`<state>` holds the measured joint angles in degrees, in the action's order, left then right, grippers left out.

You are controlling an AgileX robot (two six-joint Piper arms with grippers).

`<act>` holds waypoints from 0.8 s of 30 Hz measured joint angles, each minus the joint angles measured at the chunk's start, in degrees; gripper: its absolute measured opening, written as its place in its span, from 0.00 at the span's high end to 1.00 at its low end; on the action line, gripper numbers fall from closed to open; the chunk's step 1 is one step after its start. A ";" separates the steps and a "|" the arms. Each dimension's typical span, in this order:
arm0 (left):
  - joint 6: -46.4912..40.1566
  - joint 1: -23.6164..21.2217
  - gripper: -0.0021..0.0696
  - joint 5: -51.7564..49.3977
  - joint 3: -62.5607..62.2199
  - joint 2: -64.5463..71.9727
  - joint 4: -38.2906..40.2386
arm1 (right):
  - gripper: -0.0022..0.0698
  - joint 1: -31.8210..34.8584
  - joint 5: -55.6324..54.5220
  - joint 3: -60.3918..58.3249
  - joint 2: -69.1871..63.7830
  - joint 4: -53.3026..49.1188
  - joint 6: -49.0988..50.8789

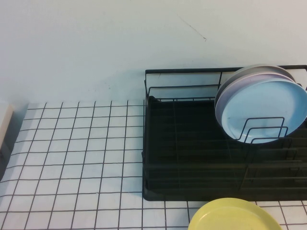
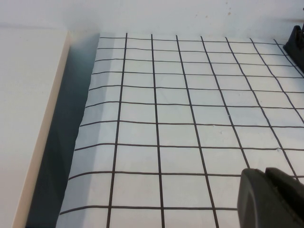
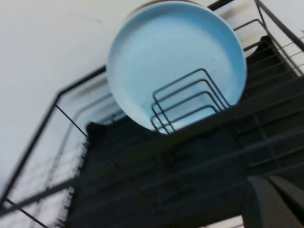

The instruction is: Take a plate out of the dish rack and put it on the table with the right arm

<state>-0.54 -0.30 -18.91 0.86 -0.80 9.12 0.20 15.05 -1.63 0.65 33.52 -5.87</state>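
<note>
Jaws' state unclear both sides: left gripper (image 2: 273, 199) over table (image 2: 190, 118); right gripper (image 3: 275, 204) facing racked plate (image 3: 175, 61).

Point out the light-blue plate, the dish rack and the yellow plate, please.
light-blue plate (image 1: 266, 108), high view, on its flat centre.
dish rack (image 1: 192, 163), high view, on its black tray base.
yellow plate (image 1: 235, 218), high view, on its upper face near the rim.
</note>
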 joint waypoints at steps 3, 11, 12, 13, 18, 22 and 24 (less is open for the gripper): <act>0.00 0.00 0.98 0.00 0.00 0.00 0.00 | 0.97 0.00 -2.22 0.00 0.00 10.01 0.23; 0.00 0.00 0.98 0.00 0.00 0.00 0.00 | 0.97 0.00 -3.21 0.00 0.00 13.10 -3.14; 0.00 0.00 0.98 0.00 0.00 0.00 0.00 | 0.97 0.00 -2.68 0.00 0.00 13.23 -3.27; 0.00 0.00 0.98 0.00 0.00 0.00 0.00 | 0.97 0.00 -2.02 0.00 0.00 13.37 -3.71; 0.00 0.00 0.98 0.00 0.00 0.00 0.00 | 0.97 0.00 0.73 0.00 0.00 13.51 -9.31; 0.00 0.00 0.98 0.00 0.00 0.00 0.00 | 0.97 0.00 3.06 0.00 0.00 15.75 -10.38; 0.00 0.00 0.98 0.00 0.00 0.00 0.00 | 0.97 0.00 6.08 2.33 -0.35 16.29 -12.66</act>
<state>-0.54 -0.30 -18.91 0.86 -0.80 9.12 0.20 21.14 0.70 0.30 49.80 -18.53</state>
